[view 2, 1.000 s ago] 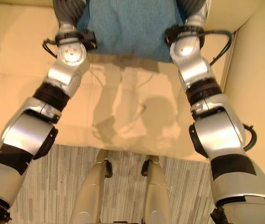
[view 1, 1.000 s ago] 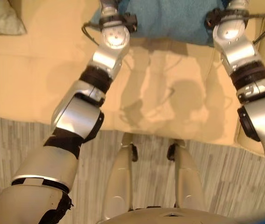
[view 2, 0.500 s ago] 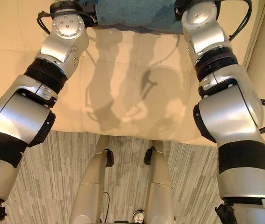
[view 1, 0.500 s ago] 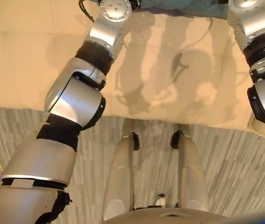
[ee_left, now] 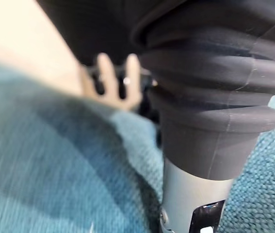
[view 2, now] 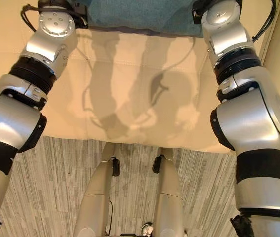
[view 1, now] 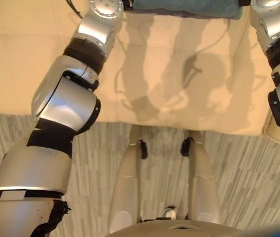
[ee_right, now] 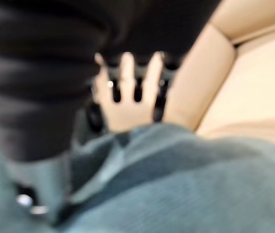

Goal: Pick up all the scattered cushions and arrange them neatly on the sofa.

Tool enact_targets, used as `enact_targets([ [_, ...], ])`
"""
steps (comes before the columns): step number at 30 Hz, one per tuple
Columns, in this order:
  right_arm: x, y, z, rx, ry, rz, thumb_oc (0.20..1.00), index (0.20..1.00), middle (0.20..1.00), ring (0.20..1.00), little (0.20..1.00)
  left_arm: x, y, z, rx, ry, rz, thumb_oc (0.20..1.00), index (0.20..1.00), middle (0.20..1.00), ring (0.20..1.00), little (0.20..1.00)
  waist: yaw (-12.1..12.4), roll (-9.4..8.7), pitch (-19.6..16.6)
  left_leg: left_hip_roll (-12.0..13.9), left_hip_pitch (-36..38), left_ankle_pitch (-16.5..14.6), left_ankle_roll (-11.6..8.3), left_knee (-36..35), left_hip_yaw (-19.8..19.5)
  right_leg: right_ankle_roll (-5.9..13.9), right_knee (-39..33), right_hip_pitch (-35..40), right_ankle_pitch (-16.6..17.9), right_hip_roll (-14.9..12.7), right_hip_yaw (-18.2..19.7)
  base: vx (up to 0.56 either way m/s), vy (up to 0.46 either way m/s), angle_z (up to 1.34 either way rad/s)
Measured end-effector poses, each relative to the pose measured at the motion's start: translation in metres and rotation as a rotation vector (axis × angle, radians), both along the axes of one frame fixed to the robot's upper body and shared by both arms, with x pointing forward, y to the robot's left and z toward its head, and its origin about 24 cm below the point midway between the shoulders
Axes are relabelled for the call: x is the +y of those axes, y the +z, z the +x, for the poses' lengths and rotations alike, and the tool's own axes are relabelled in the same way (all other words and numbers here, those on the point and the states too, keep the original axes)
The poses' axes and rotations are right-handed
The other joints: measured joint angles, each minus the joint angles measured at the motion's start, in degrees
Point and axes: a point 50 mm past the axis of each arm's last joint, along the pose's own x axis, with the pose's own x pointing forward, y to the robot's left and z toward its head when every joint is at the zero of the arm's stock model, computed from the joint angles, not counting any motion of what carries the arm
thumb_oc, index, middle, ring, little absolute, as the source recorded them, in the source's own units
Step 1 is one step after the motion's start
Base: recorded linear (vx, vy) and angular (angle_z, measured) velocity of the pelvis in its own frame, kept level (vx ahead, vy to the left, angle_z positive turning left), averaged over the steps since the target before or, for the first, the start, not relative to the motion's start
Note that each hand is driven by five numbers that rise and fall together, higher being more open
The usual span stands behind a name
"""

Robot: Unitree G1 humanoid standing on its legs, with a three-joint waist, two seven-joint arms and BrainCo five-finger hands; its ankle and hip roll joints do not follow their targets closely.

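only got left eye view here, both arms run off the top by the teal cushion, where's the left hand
Observer: In the left wrist view the left hand is right at the teal cushion, with teal fabric on both sides of its dark ribbed cover.
Operator: and the right one
Observer: In the right wrist view the right hand sits just as close over the same cushion.
Operator: are they gripping it
Observer: No, both hands are open. What also shows there is the cream sofa behind the cushion, with a seam between two padded sections.
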Motion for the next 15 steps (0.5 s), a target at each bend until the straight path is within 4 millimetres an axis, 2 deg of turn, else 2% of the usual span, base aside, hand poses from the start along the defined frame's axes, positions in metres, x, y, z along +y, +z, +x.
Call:
enact_targets([
  [1, -0.007, 0.001, -0.001, 0.006, -0.010, -0.004, 1.000, 1.000, 1.000, 1.000, 1.000, 0.012, 0.004, -0.001, -0.005, 0.029, 0.034, 1.000, 1.000, 1.000, 1.000, 1.000, 0.27, 0.02, 0.01, -0.01, 0.10, 0.09, -0.12, 0.00, 0.04, -0.01, 0.15, 0.01, 0.01, 0.00, 0.13, -0.03, -0.003, 0.00],
  [5, -0.028, 0.004, -0.006, 0.021, -0.076, -0.067, 1.000, 1.000, 1.000, 1.000, 1.000, 0.037, 0.010, -0.006, -0.015, 0.101, 0.099, 1.000, 1.000, 1.000, 1.000, 1.000, 0.34, 0.02, 0.01, -0.07, 0.53, 0.28, -0.14, 0.00, 0.01, -0.14, 0.72, 0.16, -0.09, -0.12, 0.14, -0.04, -0.003, 0.01],
  [8, -0.042, 0.002, -0.009, 0.036, -0.116, -0.084, 1.000, 1.000, 1.000, 1.000, 1.000, 0.049, 0.013, -0.008, -0.020, 0.133, 0.120, 1.000, 1.000, 1.000, 1.000, 1.000, 0.28, 0.03, 0.00, -0.24, 0.68, 0.51, -0.06, 0.26, 0.03, -0.51, 1.99, -0.09, -0.65, -0.46, 0.08, -0.02, -0.002, 0.04],
  [9, -0.047, 0.001, -0.010, 0.044, -0.128, -0.099, 1.000, 1.000, 1.000, 1.000, 1.000, 0.055, 0.015, -0.010, -0.021, 0.159, 0.153, 1.000, 1.000, 1.000, 1.000, 1.000, 0.31, 0.03, 0.00, -0.22, 0.79, -0.10, -0.64, 0.17, -0.28, -0.61, 2.16, 0.01, -0.92, -0.48, 0.04, -0.02, -0.012, 0.04],
  [10, -0.066, 0.001, -0.015, 0.056, -0.181, -0.091, 1.000, 1.000, 1.000, 1.000, 1.000, 0.076, 0.016, -0.013, -0.014, 0.222, 0.155, 1.000, 1.000, 1.000, 1.000, 1.000, 0.45, 0.04, 0.00, -0.37, 1.07, 0.04, -0.85, -0.12, -0.28, -0.69, 2.25, 0.05, -0.84, -0.46, -0.06, -0.09, -0.010, 0.01],
  [12, -0.084, -0.001, -0.020, 0.066, -0.226, -0.092, 1.000, 1.000, 1.000, 1.000, 1.000, 0.106, 0.011, -0.017, 0.023, 0.302, 0.143, 1.000, 1.000, 1.000, 1.000, 1.000, 0.38, 0.03, 0.00, -0.37, 1.61, 0.01, -0.92, -0.23, -0.11, -0.68, 2.58, 0.31, -1.00, -0.59, 0.25, 0.00, 0.000, 0.00],
  [15, -0.110, -0.004, -0.030, 0.081, -0.299, -0.099, 1.000, 1.000, 1.000, 1.000, 1.000, 0.143, 0.013, -0.030, 0.030, 0.388, 0.116, 1.000, 1.000, 1.000, 1.000, 1.000, 0.33, 0.03, 0.00, -0.31, 1.77, 0.23, -0.63, -0.22, -0.12, -0.70, 2.58, 0.45, -1.06, -0.53, 0.22, 0.00, 0.000, 0.00],
])
